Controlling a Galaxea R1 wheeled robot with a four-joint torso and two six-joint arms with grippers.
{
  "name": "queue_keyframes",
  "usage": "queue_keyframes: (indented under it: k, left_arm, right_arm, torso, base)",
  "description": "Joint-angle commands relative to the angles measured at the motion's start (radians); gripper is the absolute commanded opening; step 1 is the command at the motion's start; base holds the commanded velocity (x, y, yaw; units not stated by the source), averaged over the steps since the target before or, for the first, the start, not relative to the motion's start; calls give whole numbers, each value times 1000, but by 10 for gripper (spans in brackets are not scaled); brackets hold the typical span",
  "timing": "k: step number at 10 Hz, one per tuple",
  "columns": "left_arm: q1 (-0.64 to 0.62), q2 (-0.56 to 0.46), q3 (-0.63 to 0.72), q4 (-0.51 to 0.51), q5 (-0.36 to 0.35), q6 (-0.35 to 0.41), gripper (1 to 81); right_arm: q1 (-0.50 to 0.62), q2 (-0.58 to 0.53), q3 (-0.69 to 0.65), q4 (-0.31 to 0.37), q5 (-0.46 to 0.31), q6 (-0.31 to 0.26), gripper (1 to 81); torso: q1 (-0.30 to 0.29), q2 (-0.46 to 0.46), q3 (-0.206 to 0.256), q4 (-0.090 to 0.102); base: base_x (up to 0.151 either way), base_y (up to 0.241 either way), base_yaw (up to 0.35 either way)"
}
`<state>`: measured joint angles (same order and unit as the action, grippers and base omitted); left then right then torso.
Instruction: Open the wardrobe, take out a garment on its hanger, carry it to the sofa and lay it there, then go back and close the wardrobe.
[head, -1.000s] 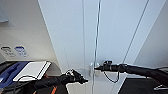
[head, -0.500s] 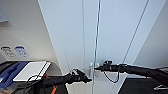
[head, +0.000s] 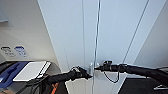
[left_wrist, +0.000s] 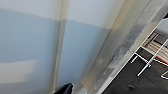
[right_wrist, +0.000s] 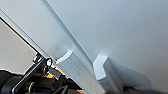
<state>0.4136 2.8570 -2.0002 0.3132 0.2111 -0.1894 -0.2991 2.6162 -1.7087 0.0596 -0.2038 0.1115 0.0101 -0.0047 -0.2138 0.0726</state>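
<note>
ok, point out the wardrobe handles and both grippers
wardrobe handles (right_wrist: 101, 67), right wrist view, face of one handle
left gripper (head: 86, 74), head view, tip at seam
right gripper (head: 97, 67), head view, tip at seam

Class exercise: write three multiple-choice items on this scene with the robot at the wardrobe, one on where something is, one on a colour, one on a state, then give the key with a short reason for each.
1. Where are the two end effectors?
A. At the handles by the wardrobe's middle seam
B. On the floor
C. At the wardrobe's top edge

2. What colour are the wardrobe doors?
A. Dark red
B. White
C. Bright blue

3. What state are the doors in?
A. Wide open
B. Removed
C. Shut or nearly shut, with only a thin line at the seam

Key: 1 A, the left end effector and right end effector meet at the handles on the wardrobe. 2 B, both door faces look white. 3 C, in the head view the doors meet along a narrow seam and nothing inside shows.
</note>
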Motion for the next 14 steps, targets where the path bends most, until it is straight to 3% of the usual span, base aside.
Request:
queue_keyframes:
  k: [1,9,14]
  left_arm:
    - [-181,33,-29,0,10,1,811]
    - [-207,187,-112,-3,4,1,811]
    - [-207,203,19,-6,-33,-38,811]
  right_arm:
    - [172,11,32,16,20,-4,811]
    - [163,11,40,19,30,-3,811]
    - [133,11,94,26,38,-1,811]
  torso:
    - [0,0,0,0]
    - [0,0,0,0]
    - [0,0,0,0]
  base:
    - [0,0,0]
    - [0,0,0]
    - [0,0,0]
